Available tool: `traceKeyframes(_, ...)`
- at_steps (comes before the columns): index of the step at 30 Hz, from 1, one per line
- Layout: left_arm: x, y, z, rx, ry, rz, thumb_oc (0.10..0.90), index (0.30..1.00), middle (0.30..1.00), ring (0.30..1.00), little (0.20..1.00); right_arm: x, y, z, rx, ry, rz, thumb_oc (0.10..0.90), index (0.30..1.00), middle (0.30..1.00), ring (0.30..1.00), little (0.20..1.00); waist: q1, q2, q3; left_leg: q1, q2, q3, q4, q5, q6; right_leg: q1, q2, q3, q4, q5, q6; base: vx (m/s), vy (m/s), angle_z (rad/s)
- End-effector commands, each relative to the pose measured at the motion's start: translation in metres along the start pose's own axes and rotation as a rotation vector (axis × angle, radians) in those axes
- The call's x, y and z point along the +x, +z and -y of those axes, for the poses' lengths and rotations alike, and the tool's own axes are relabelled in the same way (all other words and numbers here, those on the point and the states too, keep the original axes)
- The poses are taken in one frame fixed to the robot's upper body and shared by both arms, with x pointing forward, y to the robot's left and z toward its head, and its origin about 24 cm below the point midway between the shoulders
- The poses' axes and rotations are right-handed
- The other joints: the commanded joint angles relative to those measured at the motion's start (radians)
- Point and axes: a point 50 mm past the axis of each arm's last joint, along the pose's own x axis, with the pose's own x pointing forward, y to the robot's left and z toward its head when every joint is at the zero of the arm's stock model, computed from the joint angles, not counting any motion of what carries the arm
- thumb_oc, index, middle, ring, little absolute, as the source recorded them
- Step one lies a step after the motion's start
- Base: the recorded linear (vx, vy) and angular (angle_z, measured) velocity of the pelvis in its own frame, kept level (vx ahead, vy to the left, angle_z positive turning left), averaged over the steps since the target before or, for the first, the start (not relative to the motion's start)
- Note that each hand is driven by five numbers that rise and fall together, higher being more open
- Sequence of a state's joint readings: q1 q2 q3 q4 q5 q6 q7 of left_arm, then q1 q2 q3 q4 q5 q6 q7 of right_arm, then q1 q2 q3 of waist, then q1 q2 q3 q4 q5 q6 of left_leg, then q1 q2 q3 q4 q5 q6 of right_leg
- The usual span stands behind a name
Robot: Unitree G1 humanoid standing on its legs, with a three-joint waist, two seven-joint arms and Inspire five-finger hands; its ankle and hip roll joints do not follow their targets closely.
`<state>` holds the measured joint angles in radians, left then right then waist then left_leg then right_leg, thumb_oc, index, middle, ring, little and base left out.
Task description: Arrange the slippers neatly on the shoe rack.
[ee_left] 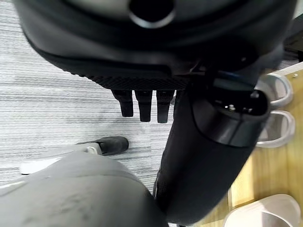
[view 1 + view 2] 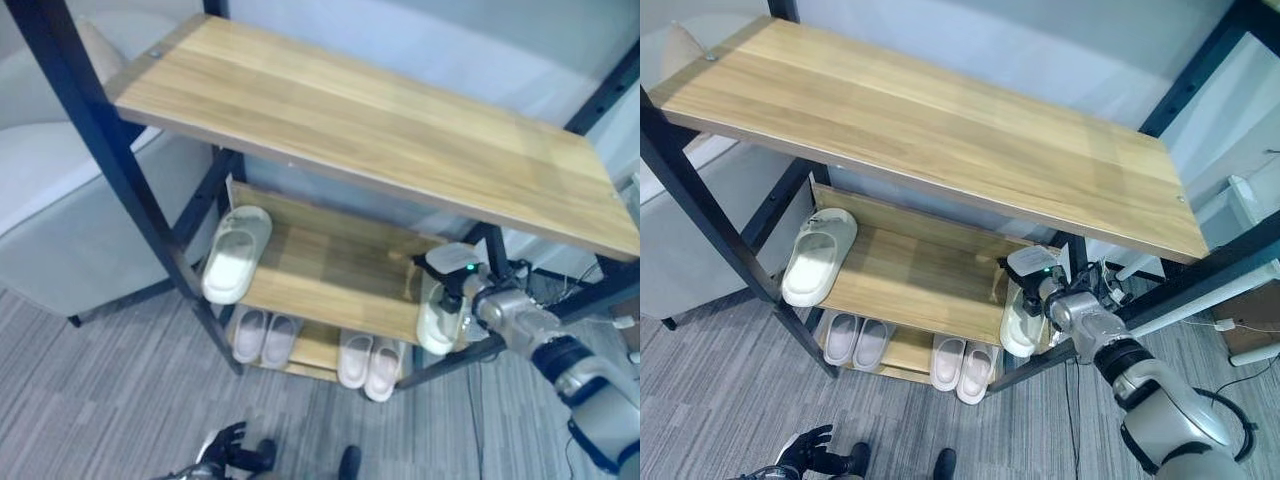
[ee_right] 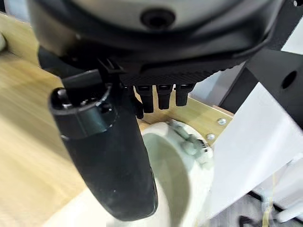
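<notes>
On the rack's middle shelf (image 2: 330, 270), a white slipper (image 2: 235, 255) lies at the left end with its toe over the front edge. A second white slipper (image 2: 435, 322) lies at the right end, beside the black rear post. My right hand (image 2: 452, 272) hovers over this slipper's back part. In the right wrist view its thumb (image 3: 109, 156) stretches above the slipper (image 3: 177, 170), and its fingers (image 3: 158, 97) are straight and not closed on it. My left hand (image 2: 222, 445) hangs low over the carpet with its fingers relaxed.
The wide wooden top shelf (image 2: 370, 120) overhangs the middle shelf. The bottom shelf holds two pairs of pale slippers (image 2: 265, 337) (image 2: 368, 362). Black frame posts stand at the corners. A grey armchair (image 2: 60, 200) sits left of the rack.
</notes>
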<state>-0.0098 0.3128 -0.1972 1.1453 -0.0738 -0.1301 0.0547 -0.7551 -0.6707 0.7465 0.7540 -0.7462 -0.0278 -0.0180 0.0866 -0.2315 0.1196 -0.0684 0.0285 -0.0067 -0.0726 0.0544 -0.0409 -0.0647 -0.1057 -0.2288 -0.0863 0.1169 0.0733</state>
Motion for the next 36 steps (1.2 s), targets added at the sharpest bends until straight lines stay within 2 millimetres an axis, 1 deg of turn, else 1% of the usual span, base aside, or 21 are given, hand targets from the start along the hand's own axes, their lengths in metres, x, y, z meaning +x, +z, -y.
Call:
traceKeyframes(1,0.004,0.016,0.022,0.011,-0.054,0.041,0.8,0.9,0.9,0.9,0.9,0.004,-0.033,0.08,-0.091,-0.217,-0.116,0.4,0.3,0.3,0.3,0.3,0.027,0.018,0.003,-0.021,-0.026,-0.02,-0.015,-0.045,0.004,0.007,-0.034,0.003,0.084,-0.101,0.088,-0.01,-0.012,0.06)
traceKeyframes(4,0.005,0.017,0.019,0.007,-0.044,0.043,0.8,0.9,0.9,0.9,0.9,0.005,-0.035,0.084,-0.079,-0.231,-0.123,0.4,0.3,0.3,0.3,0.3,0.029,0.013,0.005,-0.028,-0.026,-0.025,-0.015,-0.042,0.002,0.006,-0.034,-0.002,0.081,-0.099,0.089,0.0,-0.003,0.01)
traceKeyframes(7,0.005,0.019,0.019,0.003,-0.038,0.047,0.8,0.9,0.9,0.9,0.9,0.005,-0.031,0.091,-0.063,-0.261,-0.108,0.4,0.3,0.3,0.3,0.3,0.033,0.01,0.006,-0.034,-0.026,-0.031,-0.015,-0.041,0.001,0.006,-0.036,-0.01,0.08,-0.098,0.088,0.0,-0.01,0.05)
traceKeyframes(11,0.005,0.019,0.019,-0.002,-0.034,0.052,0.8,0.9,0.9,0.9,0.9,0.005,-0.02,0.099,-0.046,-0.311,-0.066,0.4,0.3,0.3,0.3,0.3,0.037,0.011,0.005,-0.033,-0.027,-0.035,-0.015,-0.043,0.001,0.008,-0.038,-0.018,0.079,-0.098,0.087,0.01,-0.005,0.12)
traceKeyframes(14,0.005,0.02,0.018,-0.009,-0.029,0.055,0.8,0.9,0.9,0.9,0.9,0.004,-0.008,0.106,-0.027,-0.368,-0.016,0.4,0.3,0.3,0.3,0.3,0.043,0.011,0.003,-0.034,-0.027,-0.042,-0.015,-0.043,0.0,0.011,-0.039,-0.027,0.076,-0.098,0.087,0.0,0.0,0.0)
traceKeyframes(17,0.005,0.021,0.02,-0.007,-0.034,0.065,0.8,0.9,0.9,0.9,0.9,0.004,0.0,0.112,0.001,-0.411,0.014,0.4,0.3,0.3,0.3,0.3,0.053,0.014,0.002,-0.036,-0.029,-0.052,-0.015,-0.043,-0.001,0.012,-0.04,-0.038,0.076,-0.099,0.085,0.01,-0.004,0.04)
traceKeyframes(20,0.005,0.023,0.022,-0.003,-0.039,0.077,0.8,0.9,0.9,0.9,0.9,0.004,0.014,0.121,0.029,-0.465,0.062,0.4,0.3,0.3,0.3,0.3,0.067,0.017,0.005,-0.039,-0.03,-0.063,-0.015,-0.041,-0.002,0.013,-0.041,-0.048,0.077,-0.102,0.083,0.01,-0.012,0.17)
traceKeyframes(23,0.005,0.024,0.024,0.001,-0.046,0.084,0.8,0.9,0.9,0.9,0.9,0.005,0.029,0.137,0.05,-0.53,0.11,0.4,0.3,0.3,0.3,0.3,0.083,0.019,0.009,-0.043,-0.032,-0.074,-0.015,-0.038,-0.004,0.014,-0.042,-0.059,0.077,-0.104,0.08,0.01,-0.011,0.15)
traceKeyframes(24,0.005,0.024,0.024,0.001,-0.045,0.084,0.8,0.9,0.9,0.9,0.9,0.005,0.029,0.137,0.051,-0.531,0.111,0.4,0.3,0.3,0.3,0.3,0.082,0.018,0.009,-0.043,-0.032,-0.074,-0.015,-0.038,-0.004,0.014,-0.042,-0.059,0.077,-0.105,0.08,0.01,-0.02,0.08)
traceKeyframes(25,0.005,0.025,0.025,0.001,-0.046,0.09,0.8,0.9,0.9,0.9,0.9,0.005,0.036,0.146,0.057,-0.565,0.132,0.4,0.3,0.3,0.3,0.3,0.092,0.018,0.012,-0.045,-0.032,-0.081,-0.015,-0.036,-0.006,0.015,-0.042,-0.067,0.078,-0.107,0.078,0.0,-0.013,0.1)
traceKeyframes(26,0.005,0.025,0.025,0.001,-0.046,0.09,0.8,0.9,0.9,0.9,0.9,0.005,0.036,0.146,0.057,-0.565,0.133,0.4,0.3,0.3,0.3,0.3,0.092,0.018,0.012,-0.045,-0.032,-0.081,-0.015,-0.036,-0.006,0.016,-0.042,-0.068,0.078,-0.107,0.078,0.01,-0.036,0.16)
traceKeyframes(27,0.004,0.025,0.025,0.003,-0.045,0.094,0.8,0.9,0.9,0.9,0.9,0.005,0.044,0.157,0.063,-0.609,0.154,0.4,0.3,0.3,0.3,0.3,0.108,0.017,0.017,-0.052,-0.031,-0.089,-0.015,-0.032,-0.008,0.016,-0.041,-0.078,0.078,-0.11,0.076,0.0,-0.037,0.21)
traceKeyframes(29,0.005,0.026,0.023,0.007,-0.039,0.099,0.8,0.9,0.9,0.9,0.9,0.006,0.051,0.167,0.064,-0.642,0.17,0.4,0.3,0.3,0.3,0.3,0.122,0.014,0.022,-0.057,-0.03,-0.098,-0.015,-0.028,-0.011,0.016,-0.041,-0.089,0.08,-0.111,0.075,0.0,-0.039,0.21)
traceKeyframes(32,0.005,0.027,0.021,0.008,-0.03,0.102,0.8,0.9,0.9,0.9,0.9,0.005,0.057,0.183,0.075,-0.694,0.184,0.4,0.3,0.3,0.3,0.3,0.142,0.008,0.031,-0.067,-0.031,-0.115,-0.015,-0.021,-0.014,0.014,-0.041,-0.106,0.082,-0.113,0.072,0.01,-0.031,0.21)
traceKeyframes(33,0.005,0.027,0.021,0.008,-0.03,0.102,0.8,0.9,0.9,0.9,0.9,0.005,0.057,0.184,0.075,-0.695,0.184,0.4,0.3,0.3,0.3,0.3,0.141,0.008,0.031,-0.067,-0.031,-0.116,-0.015,-0.021,-0.014,0.014,-0.041,-0.107,0.082,-0.113,0.072,0.0,-0.03,0.2)
traceKeyframes(34,0.005,0.028,0.02,0.008,-0.025,0.105,0.8,0.9,0.9,0.9,0.9,0.005,0.059,0.192,0.077,-0.722,0.185,0.4,0.3,0.3,0.3,0.3,0.154,0.004,0.037,-0.074,-0.032,-0.125,-0.014,-0.017,-0.017,0.014,-0.041,-0.119,0.08,-0.113,0.072,0.01,-0.037,0.27)
traceKeyframes(36,0.005,0.028,0.019,0.011,-0.023,0.106,0.8,0.9,0.9,0.9,0.9,0.005,0.06,0.198,0.077,-0.738,0.183,0.4,0.3,0.3,0.3,0.3,0.164,0.0,0.04,-0.08,-0.034,-0.137,-0.013,-0.014,-0.019,0.013,-0.041,-0.13,0.082,-0.115,0.071,0.02,-0.033,0.25)
